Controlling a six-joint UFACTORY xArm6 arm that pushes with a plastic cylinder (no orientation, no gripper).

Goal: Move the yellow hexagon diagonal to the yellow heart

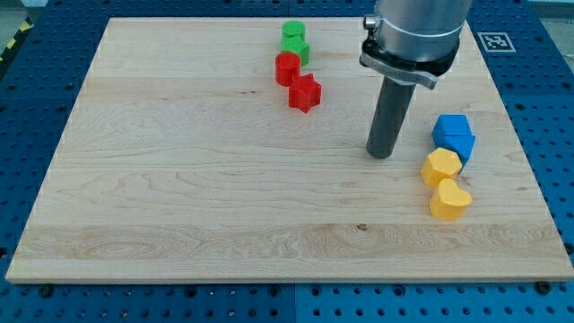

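No gripper on me, just a rod, so nothing opens or closes. My tip (382, 154) sits just left of the yellow hexagon (441, 167), which touches the yellow heart (449, 200) below it and the blue blocks above. It looks light, rigid and likely slidey on the wooden board (179, 179); I'd nudge a flat side.

Count:
- yellow: two
- blue: two, a blue cube (451, 126) and a blue block (463, 146)
- red: two, a red cylinder (287, 66) and a red star (305, 92)
- green: two, stacked-looking at the top, a green block (292, 31) and a second green block (300, 51)
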